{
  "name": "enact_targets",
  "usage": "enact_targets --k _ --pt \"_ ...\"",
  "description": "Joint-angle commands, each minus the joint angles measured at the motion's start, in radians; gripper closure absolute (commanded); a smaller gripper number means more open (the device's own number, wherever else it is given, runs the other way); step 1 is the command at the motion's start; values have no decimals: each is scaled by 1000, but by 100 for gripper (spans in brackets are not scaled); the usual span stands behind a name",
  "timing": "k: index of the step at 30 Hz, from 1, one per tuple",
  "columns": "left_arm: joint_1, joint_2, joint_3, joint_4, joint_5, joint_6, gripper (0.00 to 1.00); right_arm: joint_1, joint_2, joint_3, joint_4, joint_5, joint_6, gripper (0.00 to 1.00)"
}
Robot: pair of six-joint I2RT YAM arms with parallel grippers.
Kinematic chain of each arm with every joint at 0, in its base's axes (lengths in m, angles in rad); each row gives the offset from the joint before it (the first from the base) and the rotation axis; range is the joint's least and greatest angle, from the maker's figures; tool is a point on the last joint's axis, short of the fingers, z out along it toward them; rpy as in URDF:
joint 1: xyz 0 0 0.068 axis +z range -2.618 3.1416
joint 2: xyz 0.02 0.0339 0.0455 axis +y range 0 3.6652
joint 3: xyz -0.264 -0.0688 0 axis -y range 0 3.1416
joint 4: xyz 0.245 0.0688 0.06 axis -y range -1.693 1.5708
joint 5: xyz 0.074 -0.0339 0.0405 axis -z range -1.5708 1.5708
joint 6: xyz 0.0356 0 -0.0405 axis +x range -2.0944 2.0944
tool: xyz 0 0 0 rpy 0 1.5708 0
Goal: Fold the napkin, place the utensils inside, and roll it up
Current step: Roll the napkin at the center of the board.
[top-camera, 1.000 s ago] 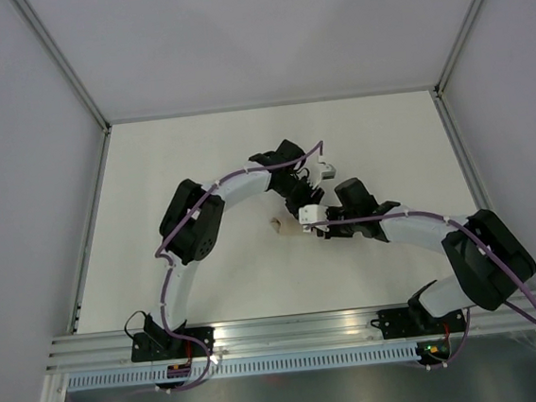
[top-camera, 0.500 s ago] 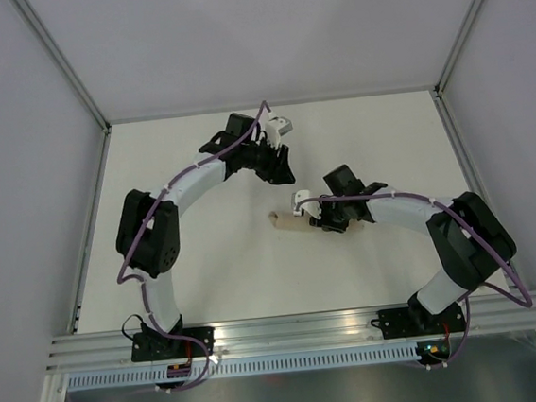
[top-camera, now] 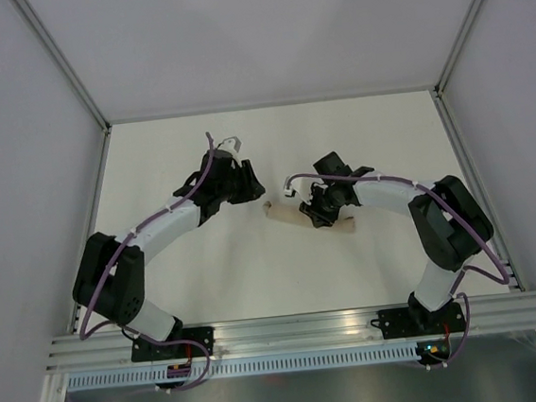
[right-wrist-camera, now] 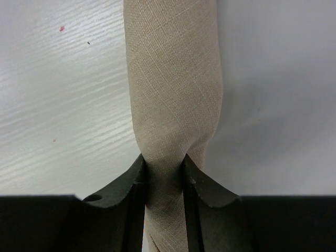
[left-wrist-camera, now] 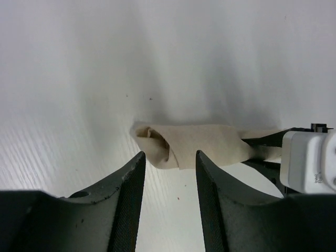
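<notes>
The beige napkin (top-camera: 288,211) lies rolled into a slim tube near the middle of the white table. My right gripper (top-camera: 318,208) is shut on the napkin roll (right-wrist-camera: 173,79) and pinches it across its middle. My left gripper (top-camera: 248,186) is open and empty, just left of the roll's left end. In the left wrist view the roll's open end (left-wrist-camera: 157,147) lies just beyond the fingertips (left-wrist-camera: 136,163), apart from them. The fork is hidden; I cannot see it in any view.
The white table (top-camera: 161,268) is bounded by metal rails on the left (top-camera: 89,218) and right (top-camera: 465,172) and a rail along the near edge (top-camera: 290,327). The right gripper's white body (left-wrist-camera: 307,160) shows at the right of the left wrist view.
My left arm swung from over the roll to the back left, rising to hover above the table beside the roll's left end. My right gripper shifted with the roll and turned; the roll rotated slightly.
</notes>
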Motion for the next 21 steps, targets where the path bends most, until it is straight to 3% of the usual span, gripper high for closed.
enact_targets --k 1,5,14,21 --pt "-22 -84 -118 141 -125 -274 52 -2 80 22 -74 -32 103 89" --pt "-98 -92 -245 265 -175 -354 52 -6 112 46 -59 -29 140 89" --pt "-216 36 -264 456 -264 -492 52 -16 166 120 -77 -53 237 89" --pt "-249 74 -217 396 -326 -525 52 -27 178 150 -86 -81 291 88"
